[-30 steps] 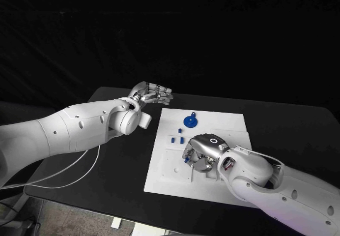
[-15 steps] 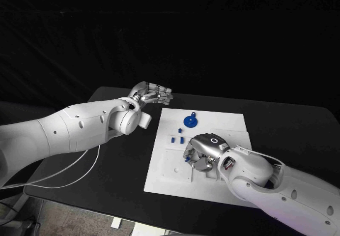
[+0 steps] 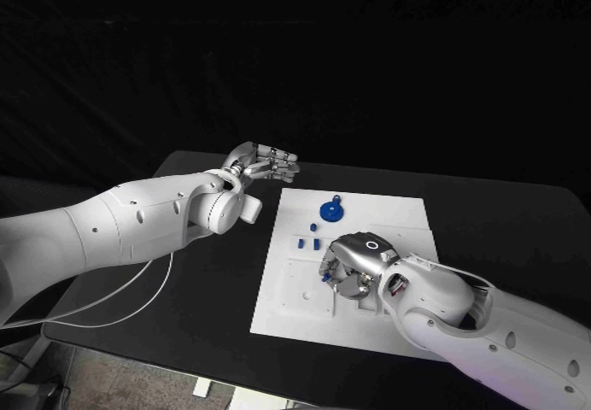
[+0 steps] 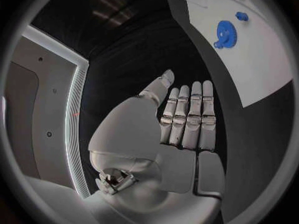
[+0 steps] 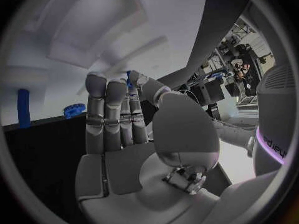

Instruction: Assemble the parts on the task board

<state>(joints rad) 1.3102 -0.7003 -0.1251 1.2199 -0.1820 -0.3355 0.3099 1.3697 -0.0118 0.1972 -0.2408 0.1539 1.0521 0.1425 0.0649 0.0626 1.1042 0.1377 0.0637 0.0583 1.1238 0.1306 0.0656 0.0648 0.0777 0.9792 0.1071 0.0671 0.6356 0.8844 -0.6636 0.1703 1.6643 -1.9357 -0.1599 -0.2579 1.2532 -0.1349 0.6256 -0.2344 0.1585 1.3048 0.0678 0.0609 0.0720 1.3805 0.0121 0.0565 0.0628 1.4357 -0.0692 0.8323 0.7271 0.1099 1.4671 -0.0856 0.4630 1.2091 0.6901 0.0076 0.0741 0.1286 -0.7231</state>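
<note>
Two hands are in play, and we read the right hand [image 3: 354, 263] as the working one: it is low over the middle of the task board [image 3: 370, 209], fingers curled down, and the right wrist view shows a small blue part [image 5: 129, 79] pinched between the thumb and a fingertip. We judge the step in hand to be seating this piece into the board; whether it has reached its socket we cannot tell, since the hand hides the spot. Our next move calls for a straight, gentle press with the part kept upright, then a release without dragging it back out.

Our left hand [image 3: 261, 162] hovers off the board's far left corner, fingers straight and pressed together, holding nothing. On the board, a blue gear [image 3: 330, 209] lies towards the far side, with two short blue pegs [image 3: 307, 243] just beside the right hand.

Beneath the board is the black table [image 3: 517, 222], matte and bare near its right edge. Behind it the room is dark.
</note>
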